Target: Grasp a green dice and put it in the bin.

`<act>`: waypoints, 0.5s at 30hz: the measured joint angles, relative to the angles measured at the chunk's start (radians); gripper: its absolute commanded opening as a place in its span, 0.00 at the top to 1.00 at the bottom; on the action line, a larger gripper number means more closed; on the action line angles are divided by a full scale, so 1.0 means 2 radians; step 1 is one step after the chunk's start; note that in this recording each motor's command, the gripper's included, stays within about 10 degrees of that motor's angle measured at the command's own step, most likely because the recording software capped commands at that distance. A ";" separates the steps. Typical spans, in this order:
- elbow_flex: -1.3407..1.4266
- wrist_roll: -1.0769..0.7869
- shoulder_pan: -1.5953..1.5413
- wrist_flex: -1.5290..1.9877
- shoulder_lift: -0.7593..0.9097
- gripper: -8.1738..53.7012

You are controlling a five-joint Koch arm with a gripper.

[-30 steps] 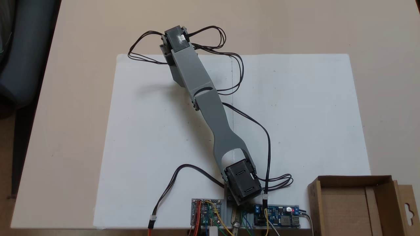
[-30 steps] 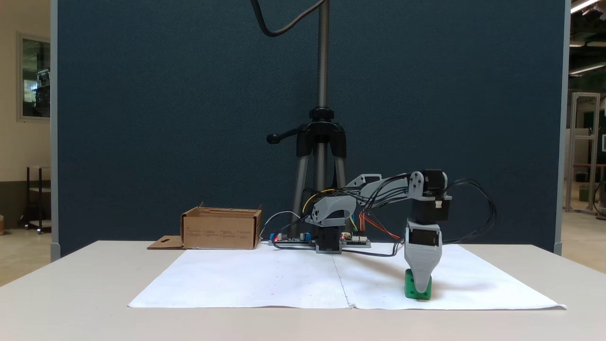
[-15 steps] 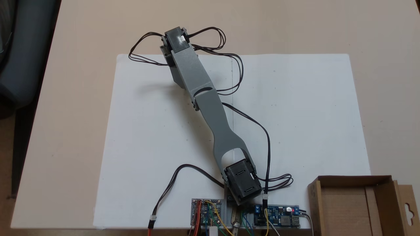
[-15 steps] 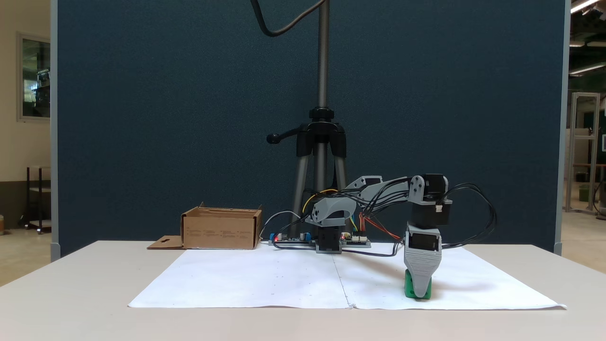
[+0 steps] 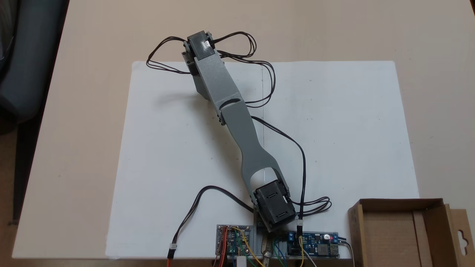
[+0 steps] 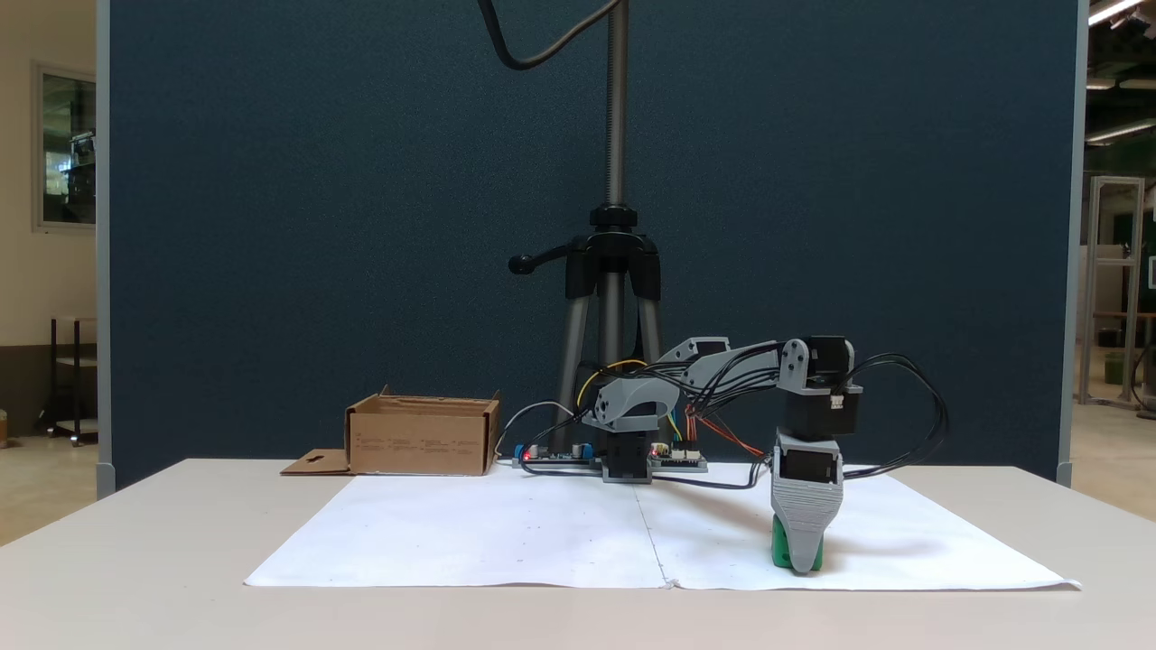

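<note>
Green dice [image 6: 778,552] on white paper [image 6: 506,533] behind the lowered hand [image 6: 800,561], its grip impossible to tell.

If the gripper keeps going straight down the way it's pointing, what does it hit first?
In a fixed view the gripper points straight down and already sits over the green dice, its tip near the white paper. Going on, it would probably meet the paper-covered table first; how its jaws stand cannot be told.

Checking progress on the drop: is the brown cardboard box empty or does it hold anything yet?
Empty: a fixed view shows the brown cardboard box with a bare floor; the small green plastic cube sits on the paper.
</note>
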 measured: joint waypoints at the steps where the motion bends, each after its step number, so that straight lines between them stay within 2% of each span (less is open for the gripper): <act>1: 0.000 0.000 0.000 0.000 0.000 0.18; 15: 0.000 0.000 0.018 -0.002 0.000 0.18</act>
